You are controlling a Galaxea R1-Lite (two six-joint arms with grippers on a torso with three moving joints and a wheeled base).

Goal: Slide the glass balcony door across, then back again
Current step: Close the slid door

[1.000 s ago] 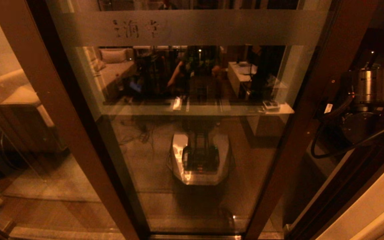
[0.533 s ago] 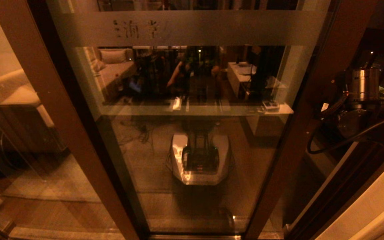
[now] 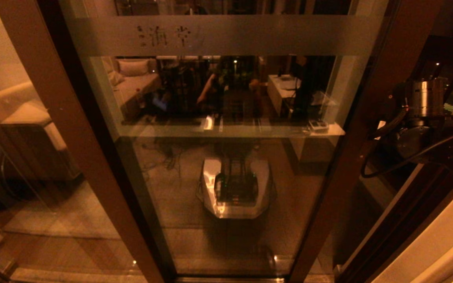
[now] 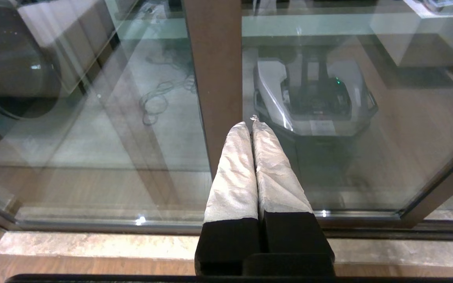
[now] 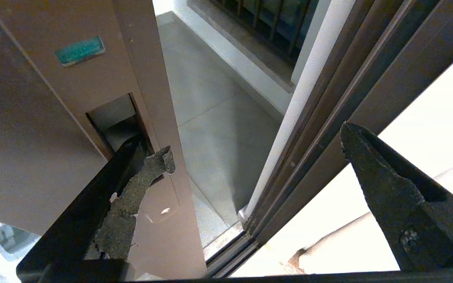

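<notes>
The glass balcony door [image 3: 226, 157] is faced from above and close by in the head view, looking forward and down. Its lower pane [image 4: 328, 118] and a brown stile are seen from nearer in the left wrist view, which shares the reflected robot base. The door's right edge [image 5: 148, 118] is viewed very closely from the right wrist, toward the balcony floor [image 5: 210, 118].
</notes>
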